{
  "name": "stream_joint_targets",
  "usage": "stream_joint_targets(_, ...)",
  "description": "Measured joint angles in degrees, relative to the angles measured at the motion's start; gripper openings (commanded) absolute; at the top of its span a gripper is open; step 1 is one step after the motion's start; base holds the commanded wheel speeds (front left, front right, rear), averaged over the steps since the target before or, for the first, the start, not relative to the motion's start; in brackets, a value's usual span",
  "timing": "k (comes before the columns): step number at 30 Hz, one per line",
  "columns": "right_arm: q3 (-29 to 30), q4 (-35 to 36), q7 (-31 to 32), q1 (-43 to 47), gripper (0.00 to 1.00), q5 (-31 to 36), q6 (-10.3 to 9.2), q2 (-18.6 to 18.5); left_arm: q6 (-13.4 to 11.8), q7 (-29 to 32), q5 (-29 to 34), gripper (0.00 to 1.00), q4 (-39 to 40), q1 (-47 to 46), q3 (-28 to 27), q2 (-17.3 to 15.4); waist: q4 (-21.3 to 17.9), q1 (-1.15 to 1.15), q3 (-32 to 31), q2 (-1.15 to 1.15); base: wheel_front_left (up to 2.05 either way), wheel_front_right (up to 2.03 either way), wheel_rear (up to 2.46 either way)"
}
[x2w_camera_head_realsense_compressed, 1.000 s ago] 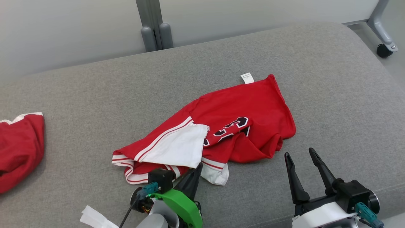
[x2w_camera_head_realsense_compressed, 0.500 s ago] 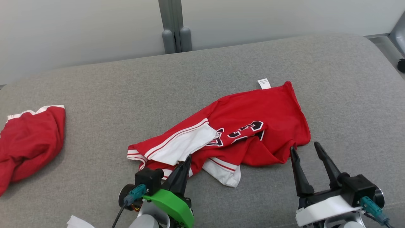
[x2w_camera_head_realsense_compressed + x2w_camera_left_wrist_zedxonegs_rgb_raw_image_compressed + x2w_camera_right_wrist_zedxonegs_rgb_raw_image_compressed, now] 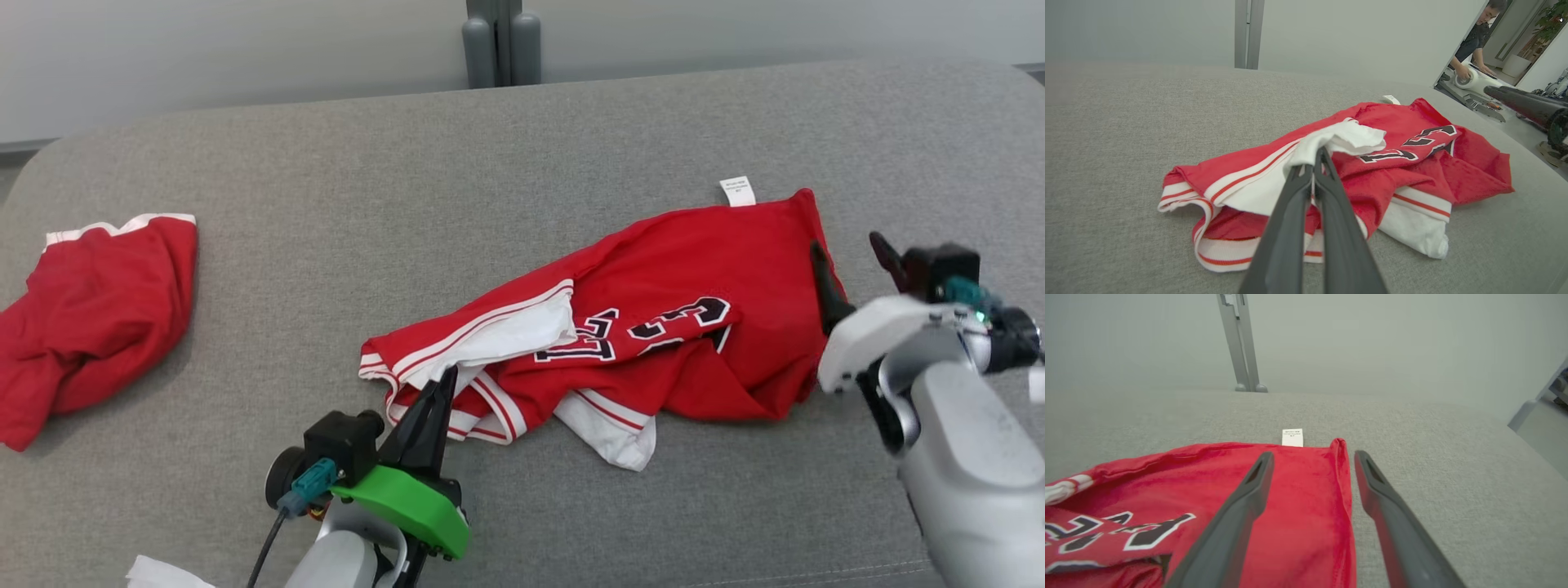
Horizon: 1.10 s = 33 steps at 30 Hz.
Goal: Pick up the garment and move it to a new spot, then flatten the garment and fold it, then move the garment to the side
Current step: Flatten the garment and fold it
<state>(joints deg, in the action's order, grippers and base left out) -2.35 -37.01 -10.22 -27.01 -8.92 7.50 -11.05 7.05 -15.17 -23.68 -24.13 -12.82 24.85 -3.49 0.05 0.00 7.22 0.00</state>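
The garment (image 3: 694, 318) is a crumpled red jersey with white trim and dark numbers, lying on the grey cushion (image 3: 490, 204). My left gripper (image 3: 445, 382) is shut on the bunched white panel at the jersey's near left end; the left wrist view shows the closed gripper (image 3: 1319, 154) pinching that white fabric of the garment (image 3: 1425, 171). My right gripper (image 3: 849, 243) stands open at the jersey's right edge. In the right wrist view the right gripper (image 3: 1314, 455) straddles the red hem of the garment (image 3: 1298, 490), just short of its white label (image 3: 1292, 437).
A second red garment (image 3: 98, 310) lies heaped at the cushion's left end. A grey post (image 3: 500, 37) stands behind the cushion. A white scrap (image 3: 159, 573) sits at the near edge. A person (image 3: 1474, 36) works in the background beyond the cushion.
The head camera has shifted. My right gripper has moved forward from the near side to the jersey's right edge. The left gripper stays shut, and the white panel has bunched up.
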Motion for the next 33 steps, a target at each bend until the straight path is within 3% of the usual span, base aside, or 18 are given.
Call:
stream_joint_targets(4,1.55,-11.74,11.69,-11.99,1.00,3.98,-0.01,-1.58,0.07,0.00,0.71,0.00,1.07,-0.68,-0.41,0.04,1.05,0.00,1.84,0.00,0.00,0.00,0.00)
stream_joint_targets(11,7.62,-22.38,22.30,-24.19,1.00,12.58,0.00,-1.96,0.24,0.00,1.88,0.00,2.15,-1.69,-0.29,0.20,2.93,0.00,4.98,0.00,0.00,0.00,0.00)
stream_joint_targets(28,20.65,-29.91,27.22,-32.17,1.00,22.48,0.00,-1.74,0.27,0.00,2.03,0.00,3.39,-4.22,1.56,0.51,7.46,0.00,10.57,0.00,0.00,0.00,0.00)
stream_joint_targets(30,21.80,-30.25,26.97,-32.16,0.92,23.53,0.00,-1.70,0.29,0.00,2.00,0.00,3.42,-4.22,1.75,0.52,7.68,0.00,10.90,0.00,0.00,0.00,0.00)
stream_joint_targets(32,23.35,-30.32,26.76,-32.16,0.72,24.84,0.00,-1.80,0.33,0.00,1.81,0.00,3.42,-4.23,2.24,0.55,7.95,0.00,11.05,0.00,0.00,0.00,0.00)
stream_joint_targets(33,23.95,-30.33,26.44,-32.14,0.73,25.25,0.00,-1.85,0.33,0.00,1.69,0.00,3.39,-4.26,2.36,0.56,8.05,0.00,11.10,0.00,0.00,0.00,0.00)
